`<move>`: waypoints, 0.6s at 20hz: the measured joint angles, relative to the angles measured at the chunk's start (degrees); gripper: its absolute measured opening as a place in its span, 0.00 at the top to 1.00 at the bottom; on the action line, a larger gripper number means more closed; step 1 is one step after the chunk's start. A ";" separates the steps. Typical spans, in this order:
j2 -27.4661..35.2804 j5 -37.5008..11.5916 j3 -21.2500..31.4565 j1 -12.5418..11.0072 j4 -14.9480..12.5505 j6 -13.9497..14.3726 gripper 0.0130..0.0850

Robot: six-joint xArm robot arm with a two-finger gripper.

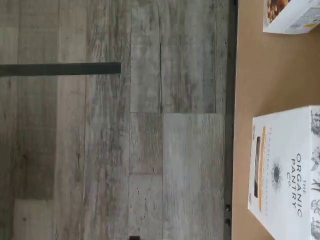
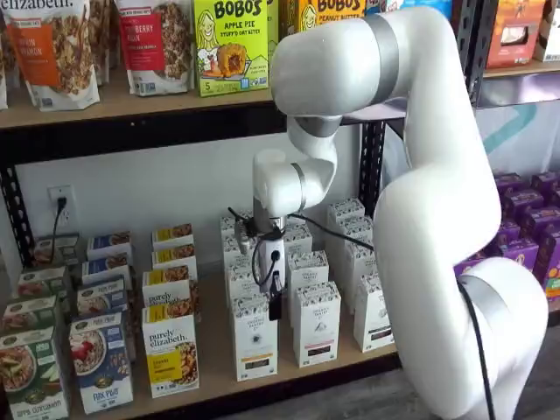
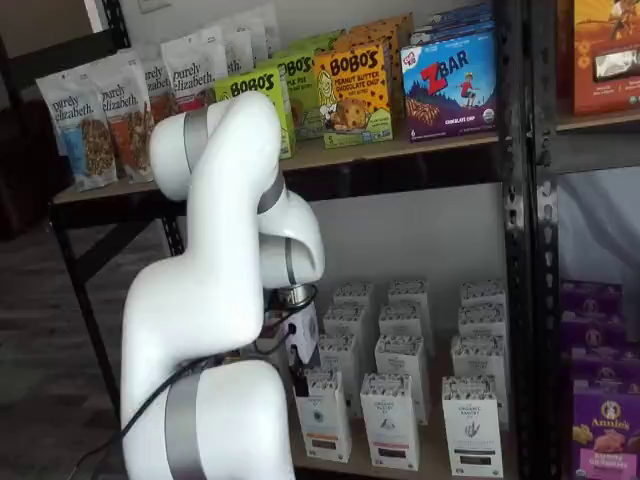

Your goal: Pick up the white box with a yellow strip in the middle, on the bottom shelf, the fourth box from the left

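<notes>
The white box (image 2: 255, 337) stands at the front of the bottom shelf (image 2: 214, 354), with a yellowish strip low on its front. The wrist view shows the white box (image 1: 287, 172) with an orange-yellow strip and "The Organic Pantry" lettering, standing on the tan bottom shelf (image 1: 270, 75) near its black front rail. My gripper (image 2: 274, 302) hangs from the white arm just above and in front of that box's top, right of its middle. Only one dark finger (image 2: 276, 306) shows side-on. Nothing is held, and the gripper stands open. In a shelf view the arm leaves most of the gripper in sight.
More white cartons (image 2: 315, 324) with a black strip stand to the right, and others behind. A yellow-panelled purely elizabeth box (image 2: 169, 350) stands to the left; a box corner (image 1: 292, 15) shows in the wrist view. Purple boxes (image 2: 525, 254) fill the neighbouring bay. Grey plank floor (image 1: 125, 150) lies before the rail.
</notes>
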 joint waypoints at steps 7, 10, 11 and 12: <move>1.91 -1.54 -0.97 0.75 1.00 -0.20 0.00; 2.77 -4.93 -0.77 1.01 2.93 -1.74 0.00; 3.31 -5.67 -1.18 1.07 3.44 -2.16 0.00; 3.78 -6.01 -1.65 1.10 3.74 -2.40 0.00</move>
